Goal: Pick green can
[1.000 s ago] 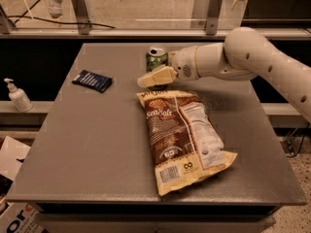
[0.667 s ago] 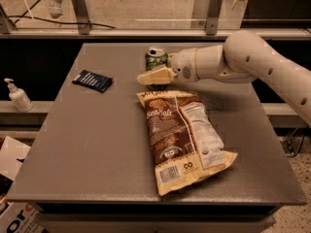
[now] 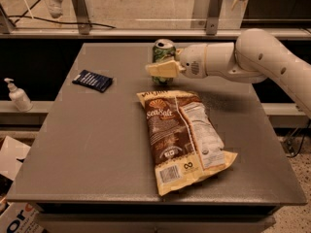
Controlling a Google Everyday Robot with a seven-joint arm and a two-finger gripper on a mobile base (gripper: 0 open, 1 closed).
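Observation:
The green can [image 3: 164,52] is held upright just above the back middle of the grey table [image 3: 97,144], just behind the top of the brown chip bag [image 3: 187,140]. My gripper [image 3: 160,64] comes in from the right on a white arm [image 3: 252,57] and is shut on the can. Its near cream finger [image 3: 166,68] lies across the can's front, and the far finger is hidden behind the can. The can's silver top and its lower part show above and below that finger.
A dark blue packet [image 3: 92,80] lies at the table's left back. A white pump bottle [image 3: 18,96] stands on a ledge left of the table. A rail with metal posts [image 3: 211,8] runs behind the table.
The gripper and the green can have shifted together a little to the right and up. The chip bag and the blue packet have not moved.

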